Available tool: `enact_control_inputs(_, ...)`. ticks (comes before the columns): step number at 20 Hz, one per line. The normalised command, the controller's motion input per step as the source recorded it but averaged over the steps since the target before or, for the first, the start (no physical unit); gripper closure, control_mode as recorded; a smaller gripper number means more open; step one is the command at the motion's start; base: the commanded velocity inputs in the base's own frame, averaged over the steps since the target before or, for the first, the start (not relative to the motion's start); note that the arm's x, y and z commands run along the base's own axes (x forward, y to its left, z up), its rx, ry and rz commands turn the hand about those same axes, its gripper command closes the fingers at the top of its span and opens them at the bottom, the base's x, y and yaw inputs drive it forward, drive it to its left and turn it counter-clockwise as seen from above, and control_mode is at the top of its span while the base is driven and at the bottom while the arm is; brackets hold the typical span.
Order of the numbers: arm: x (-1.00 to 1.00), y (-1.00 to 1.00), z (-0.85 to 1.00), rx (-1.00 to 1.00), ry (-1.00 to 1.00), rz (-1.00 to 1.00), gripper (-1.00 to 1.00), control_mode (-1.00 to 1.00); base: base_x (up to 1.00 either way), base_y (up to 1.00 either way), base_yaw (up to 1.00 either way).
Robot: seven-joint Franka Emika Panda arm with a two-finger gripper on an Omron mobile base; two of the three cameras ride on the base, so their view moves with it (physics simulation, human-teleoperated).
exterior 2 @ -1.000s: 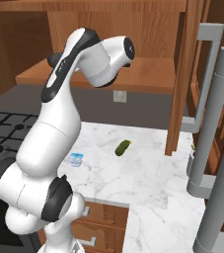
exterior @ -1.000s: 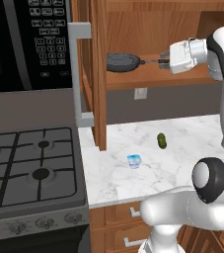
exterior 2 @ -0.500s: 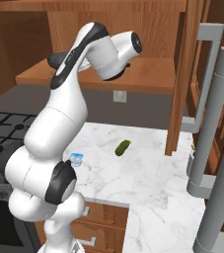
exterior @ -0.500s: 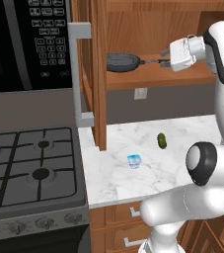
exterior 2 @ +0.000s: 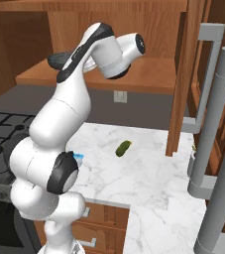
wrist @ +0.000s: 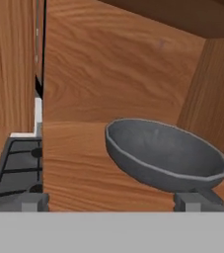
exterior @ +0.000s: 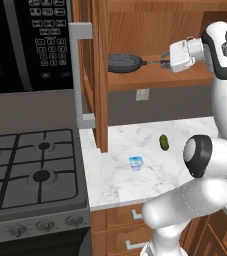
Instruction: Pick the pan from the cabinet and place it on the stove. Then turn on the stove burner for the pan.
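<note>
So the gripper (exterior: 163, 62) has edged left toward the pan (exterior: 124, 63) in the last second, upper middle of the left base view. Jaws wide open, nothing grabbed. Pan's sitting on the cabinet (exterior: 150, 80) shelf; handle grab looks next.

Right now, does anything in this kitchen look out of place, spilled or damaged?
Nothing looks spilled or damaged. The pan sits on the open cabinet's shelf, with the open gripper at its handle. The only stray bits are a small green pickle-like thing and a small blue object lying loose on the counter.
</note>
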Motion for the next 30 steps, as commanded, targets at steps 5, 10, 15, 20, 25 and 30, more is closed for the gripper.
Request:
enact_control_inputs(5,0.24,-0.05,-0.16,-0.01,-0.06,0.00,-1.00,-1.00,0.00,0.00,0.00)
enact_control_inputs(10,0.26,-0.08,-0.03,0.00,-0.09,0.00,-1.00,-1.00,0.00,0.00,0.00)
enact_control_inputs(15,0.24,-0.08,-0.01,-0.02,-0.10,0.00,-1.00,-1.00,0.00,0.00,0.00)
enact_control_inputs(20,0.21,-0.04,-0.06,-0.05,-0.02,0.00,-1.00,-1.00,0.00,0.00,0.00)
enact_control_inputs(25,0.23,-0.01,-0.09,-0.05,0.00,0.00,-1.00,-1.00,0.00,0.00,0.00)
enact_control_inputs(30,0.25,0.00,-0.15,-0.06,0.00,0.00,-1.00,-1.00,0.00,0.00,0.00)
